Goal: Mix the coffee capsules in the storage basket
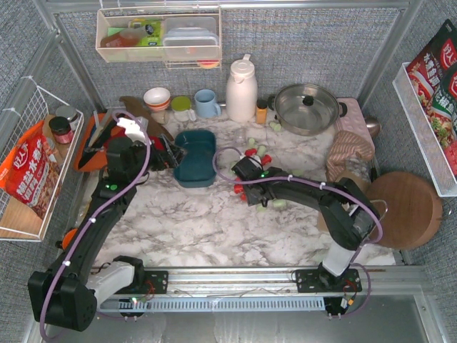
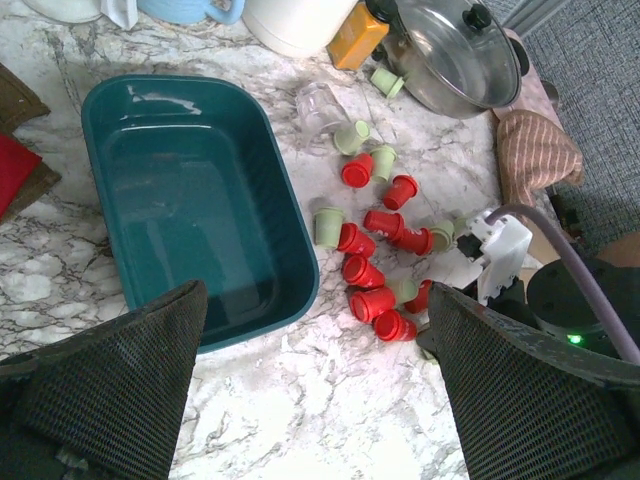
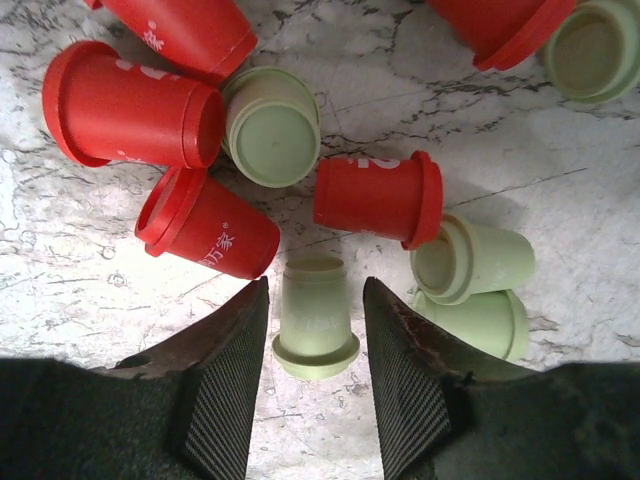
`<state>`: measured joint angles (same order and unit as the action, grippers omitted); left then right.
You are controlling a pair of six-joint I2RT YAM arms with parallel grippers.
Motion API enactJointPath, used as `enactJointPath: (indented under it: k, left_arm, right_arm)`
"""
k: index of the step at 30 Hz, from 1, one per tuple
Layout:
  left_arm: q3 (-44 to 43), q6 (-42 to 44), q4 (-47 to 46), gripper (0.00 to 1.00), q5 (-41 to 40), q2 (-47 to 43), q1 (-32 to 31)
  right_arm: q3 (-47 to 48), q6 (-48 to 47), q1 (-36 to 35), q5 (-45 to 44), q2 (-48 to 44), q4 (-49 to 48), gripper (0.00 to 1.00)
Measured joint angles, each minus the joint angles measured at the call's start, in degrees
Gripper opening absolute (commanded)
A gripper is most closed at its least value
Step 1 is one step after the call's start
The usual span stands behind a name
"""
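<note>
Capsule and right gripper: a pale green capsule (image 3: 315, 315) lies on its side on the marble desk (image 1: 214, 221), right between the fingers of the right gripper (image 3: 315, 290), wide rim toward 6 o'clock, narrow end toward 12.
Right gripper: about half open, one finger either side of the capsule's rim; whether they touch it cannot be told, and the capsule is not lifted.
Neighbours: a red capsule (image 3: 210, 225) at its 10 o'clock, another red one (image 3: 380, 195) at 1 o'clock, two green ones at 3 o'clock.
Left gripper (image 2: 315, 300): spread wide, holding nothing, hanging over the left rim of the storage basket (image 2: 190, 190).
Storage basket: dark teal, shallow, rounded corners, standing flat on the desk with no capsule inside.
Coffee capsules (image 2: 370, 270): red and pale mint pods, most tipped on their sides, scattered on the desk at the basket's 3 o'clock in the top view, all outside it.
</note>
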<state>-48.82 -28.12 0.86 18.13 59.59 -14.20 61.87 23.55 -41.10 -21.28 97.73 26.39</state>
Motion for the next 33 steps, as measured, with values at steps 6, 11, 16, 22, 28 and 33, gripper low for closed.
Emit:
enactJointPath:
  k: [6,11,16,22,28,33]
  left_arm:
    - [0.0,-0.4,0.0,0.99,0.0,0.5,0.0]
    - [0.0,-0.4,0.0,0.99,0.1,0.5,0.0]
    - [0.0,-0.6,0.0,0.99,0.1,0.6,0.0]
    - [0.3,-0.8,-0.7,0.99,0.0,0.9,0.0]
    - [2.8,-0.8,-4.0,0.99,2.3,0.9,-0.2]
    - [4.6,1.4,-7.0,0.99,2.7,-0.2,-2.1]
  right_arm:
    - [0.0,-0.7,0.3,1.9,2.4,0.0,0.43]
    - [0.2,-1.0,0.7,2.8,3.9,0.0,0.33]
    - [0.3,-1.1,0.9,3.3,3.7,-0.1,0.19]
    - [-0.5,-1.3,0.9,3.5,-0.4,-0.1,0.14]
    - [-2.7,-1.0,0.9,4.0,-8.7,-0.7,0.11]
    - [-9.3,0.0,0.9,5.5,-19.4,-6.5,0.11]
